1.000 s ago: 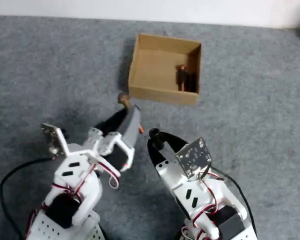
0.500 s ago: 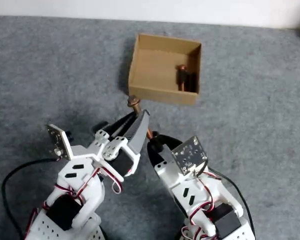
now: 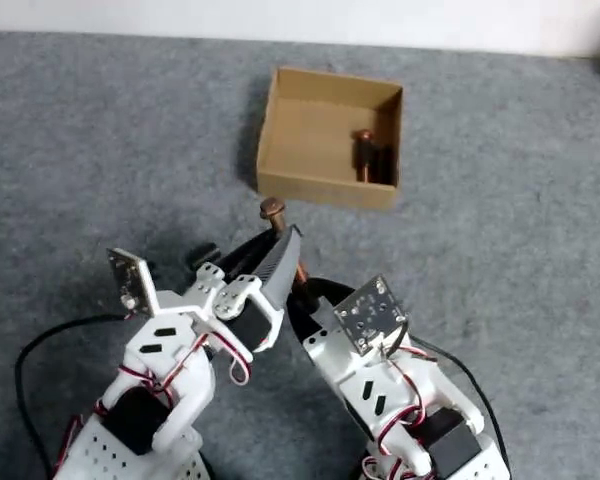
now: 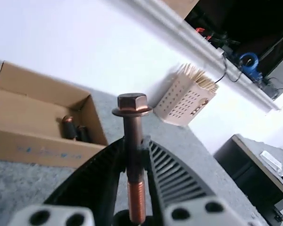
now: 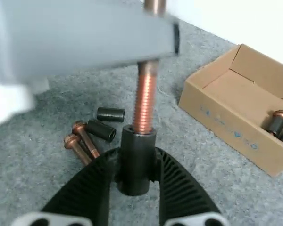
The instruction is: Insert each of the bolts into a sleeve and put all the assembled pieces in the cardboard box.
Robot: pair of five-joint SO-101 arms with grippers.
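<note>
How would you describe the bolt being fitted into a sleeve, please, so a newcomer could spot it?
Find the open brown cardboard box on the grey carpet; before it, two arms meet. The left claw grips a copper hex bolt, threaded end at the mouth of the black cylindrical sleeve in the right claw. Other bolts lie loose on the carpet or in the box.

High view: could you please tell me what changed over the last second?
The left gripper, shut on the bolt, swung toward the right gripper, bringing the bolt's threaded end onto the sleeve held there. The cardboard box and the assembled piece inside stayed put.
</note>
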